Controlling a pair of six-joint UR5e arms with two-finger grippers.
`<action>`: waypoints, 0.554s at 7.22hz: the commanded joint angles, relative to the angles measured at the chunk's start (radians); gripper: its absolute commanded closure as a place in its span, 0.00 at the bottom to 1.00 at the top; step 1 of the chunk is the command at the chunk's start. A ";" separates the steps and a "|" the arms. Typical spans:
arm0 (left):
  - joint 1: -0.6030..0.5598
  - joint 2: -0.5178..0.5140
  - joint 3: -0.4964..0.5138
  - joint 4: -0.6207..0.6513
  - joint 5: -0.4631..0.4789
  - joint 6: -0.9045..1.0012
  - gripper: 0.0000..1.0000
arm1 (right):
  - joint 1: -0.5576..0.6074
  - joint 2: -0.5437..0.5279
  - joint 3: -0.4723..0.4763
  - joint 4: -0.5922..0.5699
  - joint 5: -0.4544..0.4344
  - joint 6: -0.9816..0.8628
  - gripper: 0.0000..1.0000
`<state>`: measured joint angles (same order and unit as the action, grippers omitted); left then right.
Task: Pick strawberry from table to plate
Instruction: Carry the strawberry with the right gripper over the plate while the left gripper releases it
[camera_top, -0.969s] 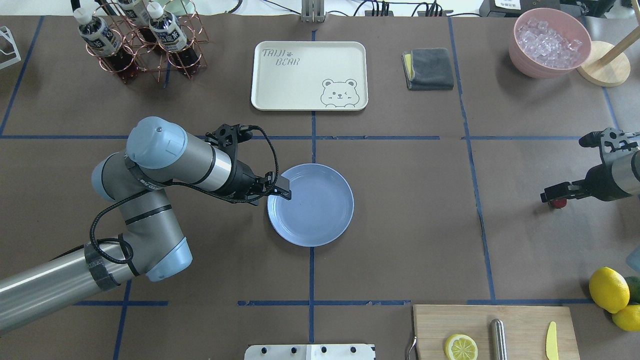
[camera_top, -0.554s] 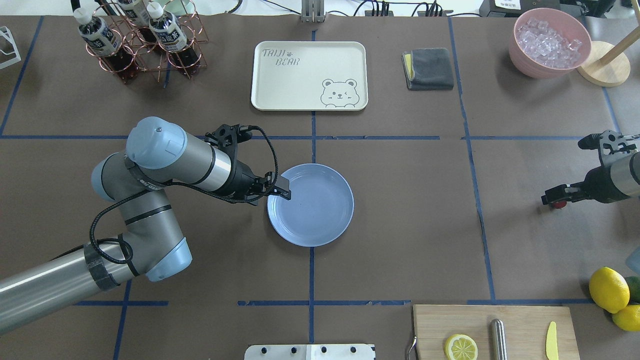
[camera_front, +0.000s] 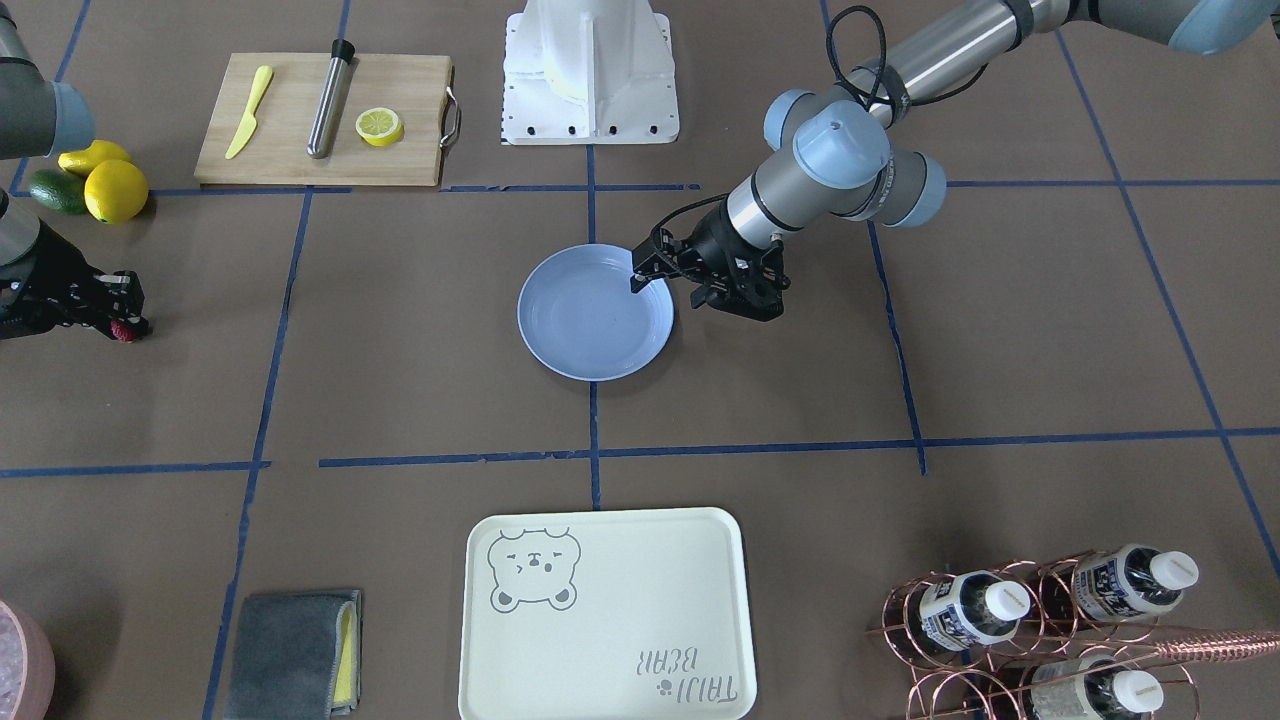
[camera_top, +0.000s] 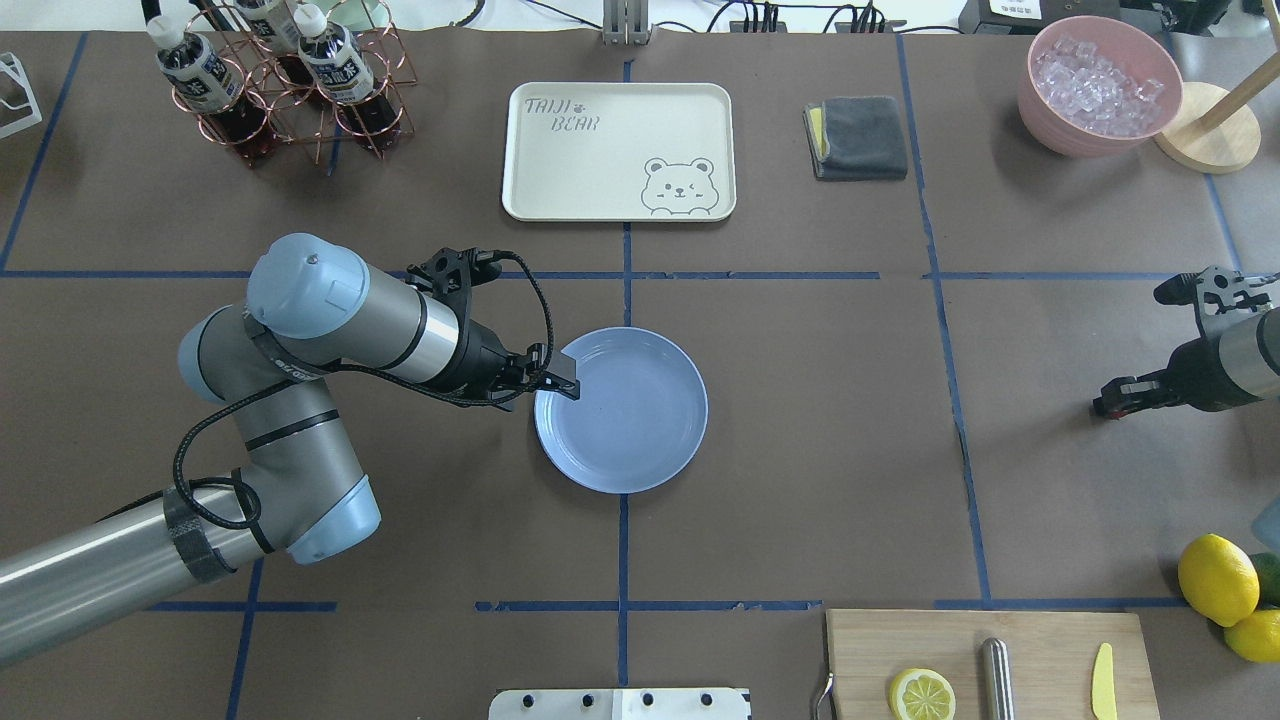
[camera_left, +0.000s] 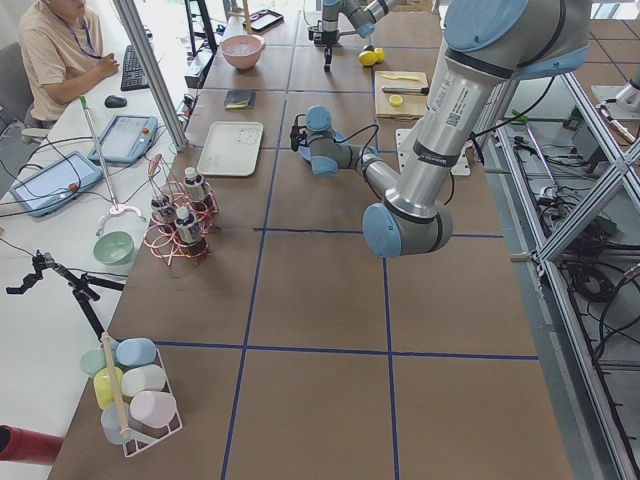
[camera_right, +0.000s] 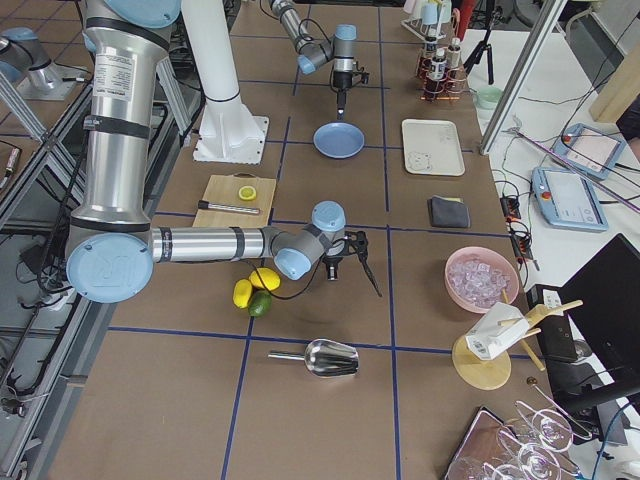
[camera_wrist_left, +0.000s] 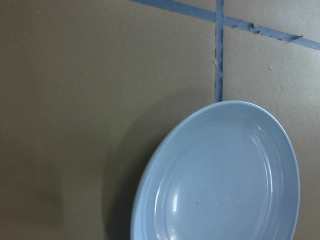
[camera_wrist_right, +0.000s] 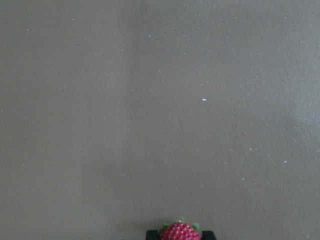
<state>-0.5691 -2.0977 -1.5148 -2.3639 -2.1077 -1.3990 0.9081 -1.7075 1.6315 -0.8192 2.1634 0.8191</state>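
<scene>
The strawberry (camera_wrist_right: 180, 232), red with green leaves, is pinched between the fingertips of my right gripper (camera_wrist_right: 180, 235). That gripper (camera_top: 1105, 405) is shut on it low over the brown paper table (camera_top: 820, 420) at the far right, well away from the plate. The berry shows as a red dot (camera_front: 125, 330) in the front view. The light-blue plate (camera_top: 630, 420) lies at the table's middle with nothing on it. My left gripper (camera_top: 540, 395) hangs open at the plate's left rim, one finger (camera_front: 637, 283) over the edge. The left wrist view shows only the plate (camera_wrist_left: 225, 175).
A cream bear tray (camera_top: 618, 150) and a grey cloth (camera_top: 858, 137) lie beyond the plate. A pink bowl of ice (camera_top: 1098, 85) sits at the back right and a bottle rack (camera_top: 285, 85) at the back left. Lemons (camera_top: 1218, 578) and a cutting board (camera_top: 990, 665) are at the near right.
My right gripper has come down slightly and closed on the strawberry. The left arm has hardly moved.
</scene>
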 joint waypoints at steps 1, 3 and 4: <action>0.000 0.001 -0.002 0.000 0.000 0.000 0.06 | 0.002 0.008 0.095 -0.053 0.006 0.002 1.00; -0.002 0.002 -0.021 0.000 0.000 0.000 0.06 | -0.014 0.124 0.282 -0.345 -0.002 0.074 1.00; -0.002 0.008 -0.028 0.000 0.000 0.002 0.06 | -0.067 0.190 0.295 -0.348 -0.022 0.222 1.00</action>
<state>-0.5701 -2.0943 -1.5318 -2.3638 -2.1077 -1.3987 0.8856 -1.6013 1.8780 -1.1018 2.1583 0.9042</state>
